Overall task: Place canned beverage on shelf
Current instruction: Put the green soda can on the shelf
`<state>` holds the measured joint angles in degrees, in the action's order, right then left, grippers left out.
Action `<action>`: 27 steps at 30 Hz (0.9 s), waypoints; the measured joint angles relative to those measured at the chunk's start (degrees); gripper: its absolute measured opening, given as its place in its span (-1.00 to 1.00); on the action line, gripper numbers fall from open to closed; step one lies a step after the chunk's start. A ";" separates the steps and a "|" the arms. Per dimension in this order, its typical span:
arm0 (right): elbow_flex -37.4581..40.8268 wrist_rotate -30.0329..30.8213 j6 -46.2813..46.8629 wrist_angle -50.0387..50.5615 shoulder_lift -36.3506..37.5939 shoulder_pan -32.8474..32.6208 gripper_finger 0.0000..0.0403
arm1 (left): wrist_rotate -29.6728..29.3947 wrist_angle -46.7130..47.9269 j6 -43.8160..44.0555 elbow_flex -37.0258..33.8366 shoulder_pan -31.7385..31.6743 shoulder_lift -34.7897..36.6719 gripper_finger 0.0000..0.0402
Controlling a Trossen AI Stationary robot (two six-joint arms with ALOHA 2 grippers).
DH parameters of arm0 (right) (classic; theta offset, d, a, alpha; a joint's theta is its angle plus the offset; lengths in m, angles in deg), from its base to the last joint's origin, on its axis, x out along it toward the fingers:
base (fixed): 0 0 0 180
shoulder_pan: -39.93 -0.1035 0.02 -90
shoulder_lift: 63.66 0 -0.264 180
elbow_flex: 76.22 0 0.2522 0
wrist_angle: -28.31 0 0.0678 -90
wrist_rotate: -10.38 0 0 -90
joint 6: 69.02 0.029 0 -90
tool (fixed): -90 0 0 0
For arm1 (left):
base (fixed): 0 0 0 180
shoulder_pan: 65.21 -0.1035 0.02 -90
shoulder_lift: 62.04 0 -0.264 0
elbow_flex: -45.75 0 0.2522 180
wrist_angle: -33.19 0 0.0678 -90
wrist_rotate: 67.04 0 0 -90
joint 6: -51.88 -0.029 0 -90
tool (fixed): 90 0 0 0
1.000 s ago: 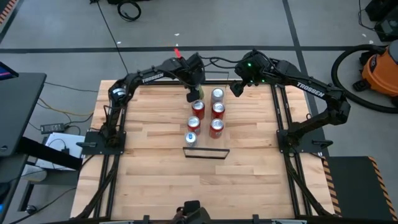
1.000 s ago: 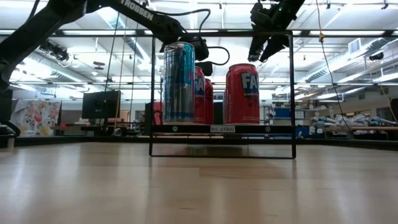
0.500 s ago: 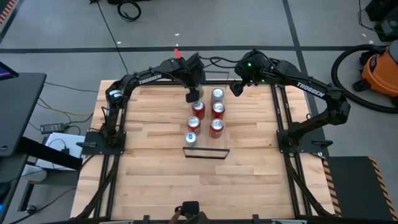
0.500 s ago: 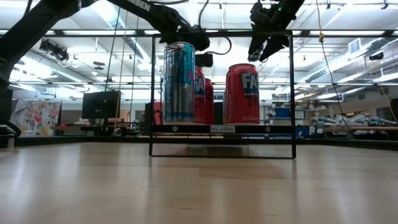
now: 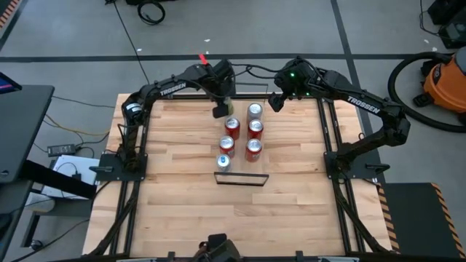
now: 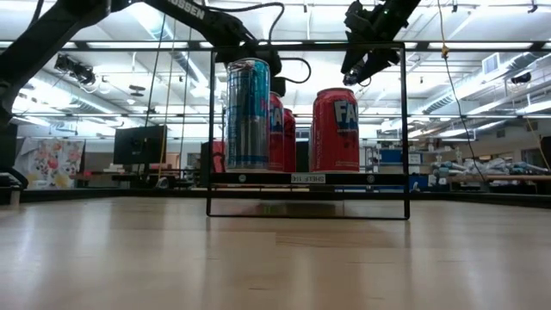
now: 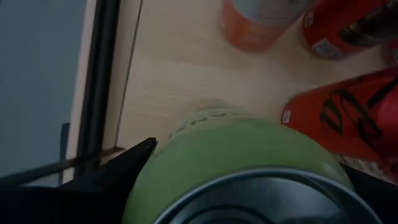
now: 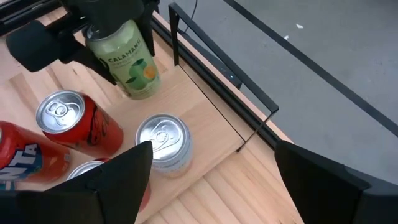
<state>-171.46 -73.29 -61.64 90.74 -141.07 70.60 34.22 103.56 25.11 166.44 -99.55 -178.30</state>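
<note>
Right now the left tool [image 5: 220,110] is clamped on the green can [image 8: 129,62], holding it upright, long axis vertical and lid up, at the top centre of the high view. Its open slot on the shelf [image 8: 205,134] lies straight below, just beside the silver can [image 5: 254,110] and just above the nearest red can [image 5: 231,126]. The left arm is plainly the nearer one. The right tool [image 5: 277,102], fingers apart and empty, hovers just right of the shelf's far end above the bench [image 5: 182,167].
</note>
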 joint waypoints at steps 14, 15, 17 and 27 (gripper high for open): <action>-0.02 0.00 -0.04 -0.07 0.00 0.02 0.73 | 0.36 -4.26 0.15 -4.26 2.65 0.00 0.59; -0.01 0.00 -0.04 -0.15 0.00 0.02 0.73 | 0.40 -4.99 0.16 -4.26 2.81 0.00 0.59; 0.00 0.00 -0.04 -0.16 0.00 0.02 0.73 | 0.40 -6.13 0.24 -4.26 3.11 0.00 0.59; -0.01 0.00 -0.03 -0.17 0.00 0.02 0.73 | 0.40 -6.99 0.15 -4.26 2.93 0.00 0.60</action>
<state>-171.46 -73.29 -61.67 90.56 -141.07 70.63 34.62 96.57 25.27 162.19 -96.62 -178.30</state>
